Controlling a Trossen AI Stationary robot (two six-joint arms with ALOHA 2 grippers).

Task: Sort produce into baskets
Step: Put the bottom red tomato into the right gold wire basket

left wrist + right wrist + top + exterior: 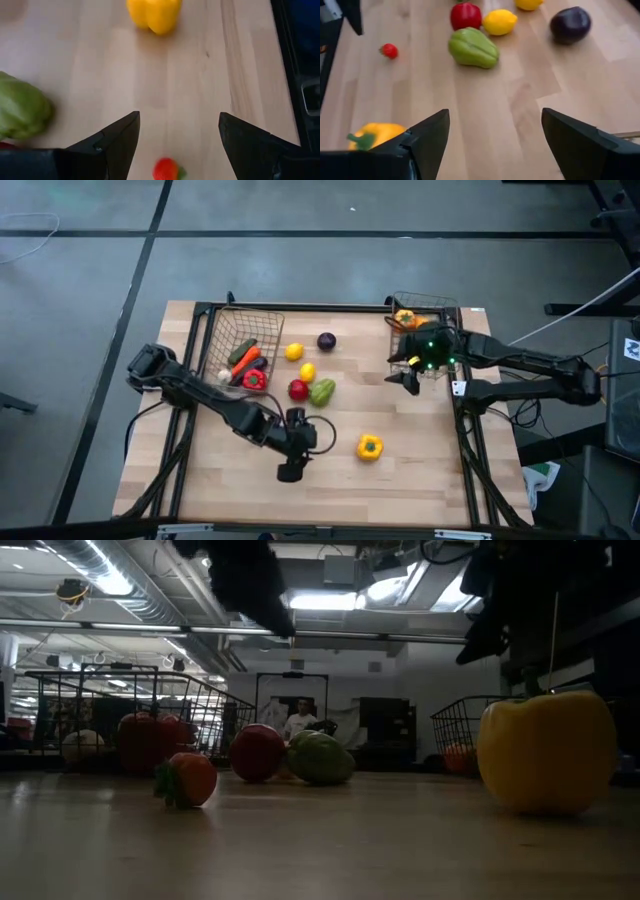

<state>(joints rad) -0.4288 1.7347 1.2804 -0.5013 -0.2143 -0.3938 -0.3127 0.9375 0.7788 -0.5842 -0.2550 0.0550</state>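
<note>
My left gripper is open and empty above the table's near middle, with a tiny red strawberry on the table below and between its fingers. A yellow pepper lies to its right. My right gripper is open and empty above the table beside the right wire basket, which holds an orange pepper. The left wire basket holds a carrot, a red pepper and other pieces. Two lemons, a purple eggplant, a red apple and a green piece lie loose on the table's middle.
The wooden table has a dark frame along its edges. There is bare wood along the near side and between the yellow pepper and the right basket. A person stands far off in the room behind the table.
</note>
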